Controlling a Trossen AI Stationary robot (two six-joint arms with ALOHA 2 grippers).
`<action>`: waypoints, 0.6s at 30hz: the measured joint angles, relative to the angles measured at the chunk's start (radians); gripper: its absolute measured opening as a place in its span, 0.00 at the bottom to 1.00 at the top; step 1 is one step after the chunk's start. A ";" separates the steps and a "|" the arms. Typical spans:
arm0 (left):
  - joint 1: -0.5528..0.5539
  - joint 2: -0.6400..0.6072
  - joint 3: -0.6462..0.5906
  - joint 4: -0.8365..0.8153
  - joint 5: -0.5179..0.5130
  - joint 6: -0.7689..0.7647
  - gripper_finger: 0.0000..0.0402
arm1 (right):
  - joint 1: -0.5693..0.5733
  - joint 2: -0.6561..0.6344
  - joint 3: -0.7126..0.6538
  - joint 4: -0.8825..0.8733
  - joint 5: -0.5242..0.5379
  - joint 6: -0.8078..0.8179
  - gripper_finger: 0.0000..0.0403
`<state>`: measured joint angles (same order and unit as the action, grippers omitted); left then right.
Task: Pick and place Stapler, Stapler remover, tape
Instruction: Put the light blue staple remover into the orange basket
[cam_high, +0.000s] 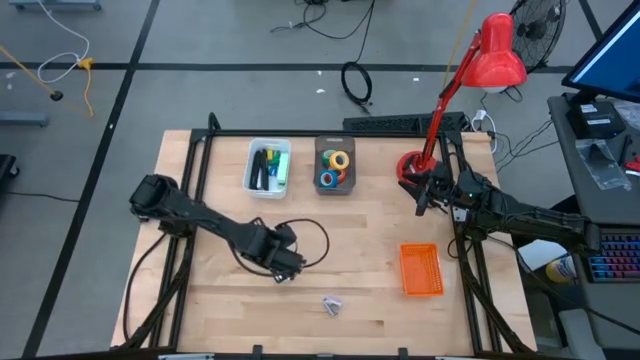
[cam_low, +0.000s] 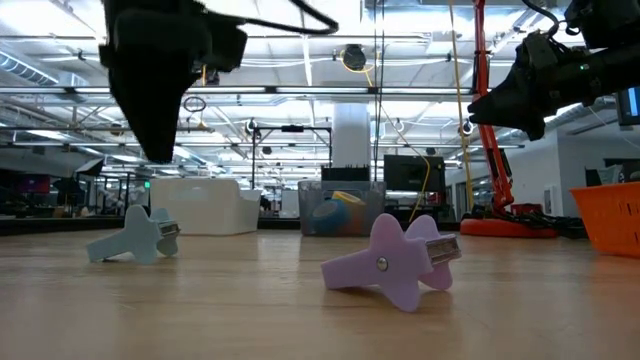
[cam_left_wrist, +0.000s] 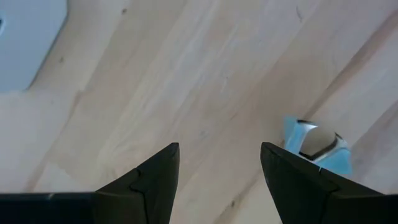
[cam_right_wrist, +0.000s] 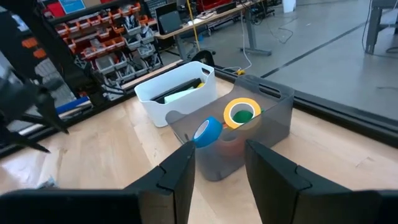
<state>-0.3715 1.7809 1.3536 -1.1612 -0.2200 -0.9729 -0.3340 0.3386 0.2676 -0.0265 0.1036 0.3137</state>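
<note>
Two staple removers lie on the wooden table near its front edge, a light blue one (cam_low: 135, 237) and a purple one (cam_low: 395, 262); in the high view the light blue one is mostly hidden under my left gripper. My left gripper (cam_left_wrist: 217, 149) hangs open above the table, pointing down. The light blue remover (cam_left_wrist: 314, 146) lies just beside one of its fingers, outside the gap. Blue (cam_right_wrist: 208, 132), yellow (cam_right_wrist: 241, 113) and green tape rolls sit in a grey bin (cam_high: 335, 165). Dark and green items lie in a white bin (cam_high: 267, 167). My right gripper (cam_right_wrist: 217, 146) waits open at the right, held level.
An orange basket (cam_high: 420, 270) stands at the table's right front. A red desk lamp (cam_high: 495, 55) rises from the far right corner beside the right arm. A black cable loops (cam_high: 310, 240) over the table behind the left gripper. Bare wood lies between the bins and the removers.
</note>
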 joint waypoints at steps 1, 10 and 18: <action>-0.001 0.000 -0.019 0.024 -0.004 0.004 0.57 | 0.000 0.000 0.000 0.000 0.000 0.010 0.32; 0.029 0.000 -0.164 0.302 0.089 0.145 0.57 | 0.000 0.000 0.000 0.000 0.000 0.041 0.32; 0.095 0.000 -0.204 0.349 0.192 0.280 0.57 | 0.000 0.000 0.000 0.000 -0.003 0.041 0.32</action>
<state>-0.2764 1.7805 1.1500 -0.8122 -0.0285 -0.6932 -0.3340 0.3386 0.2676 -0.0268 0.1005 0.3550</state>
